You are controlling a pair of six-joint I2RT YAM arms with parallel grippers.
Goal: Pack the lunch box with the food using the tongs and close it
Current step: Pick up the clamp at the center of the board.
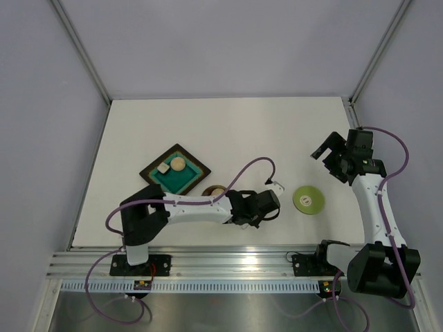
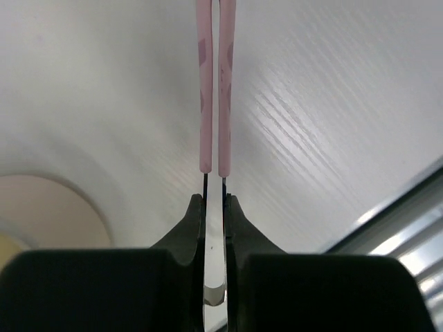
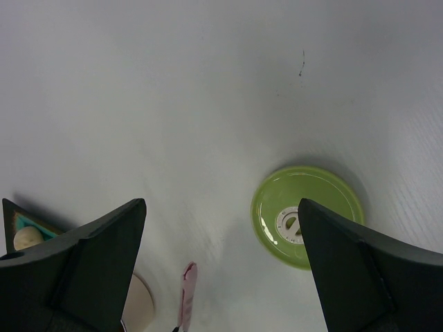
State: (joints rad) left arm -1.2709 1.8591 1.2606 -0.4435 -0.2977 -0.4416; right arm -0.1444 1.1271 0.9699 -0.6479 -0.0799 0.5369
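Observation:
My left gripper (image 1: 271,198) is shut on the tongs (image 2: 214,90), near the table's front edge. The jaws pinch the metal end and the two pink arms run forward, pressed close together. The tongs' tips (image 1: 277,185) point toward the back, left of the lime-green lid (image 1: 309,199), which lies flat on the table. The lunch box (image 1: 215,189) sits just behind my left forearm, partly hidden by it. Food lies in the square tray (image 1: 190,181): a white cube (image 1: 163,167) and a beige ball (image 1: 178,164). My right gripper (image 1: 331,160) hangs open above the table, behind the lid (image 3: 277,204), holding nothing.
The tray's corner (image 3: 17,225) and a pink tongs tip (image 3: 187,290) show at the bottom of the right wrist view. A purple cable (image 1: 256,164) loops over the table behind my left gripper. The metal rail (image 2: 408,228) runs along the near edge.

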